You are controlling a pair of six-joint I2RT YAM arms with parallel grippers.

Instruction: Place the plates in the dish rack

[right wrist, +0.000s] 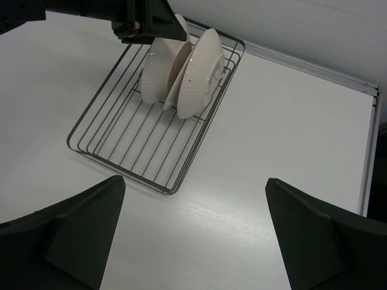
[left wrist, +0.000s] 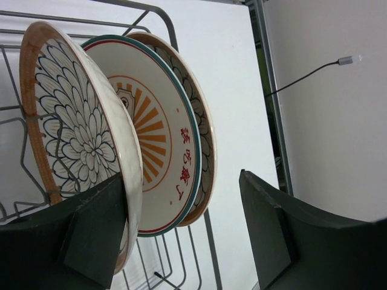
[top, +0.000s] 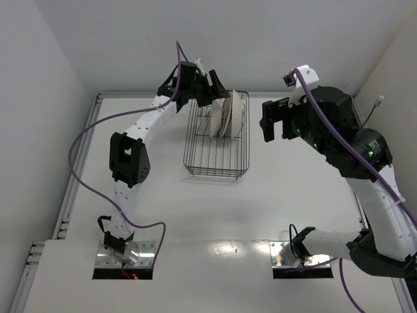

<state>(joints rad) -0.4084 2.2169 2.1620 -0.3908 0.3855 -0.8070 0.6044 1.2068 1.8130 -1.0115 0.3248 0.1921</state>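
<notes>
Three plates [top: 225, 114] stand on edge in the far end of the black wire dish rack [top: 212, 160]. In the left wrist view the near brown-rimmed petal plate [left wrist: 78, 121], the orange sunburst plate [left wrist: 151, 139] and the far brown-rimmed plate [left wrist: 204, 121] lean together. My left gripper [left wrist: 181, 181] is part open around them, and its left finger [left wrist: 91, 235] rests against the near plate's rim. It sits at the rack's far end [top: 215, 88]. My right gripper [right wrist: 195, 181] is open and empty, held high to the right of the rack [right wrist: 139, 145]; it also shows from above [top: 275, 120].
A raised rail [right wrist: 338, 72] runs along the table's far and right edges, with white walls close behind. A thin cable with a plug [left wrist: 344, 60] hangs by the right wall. The rack's near half holds bare tines.
</notes>
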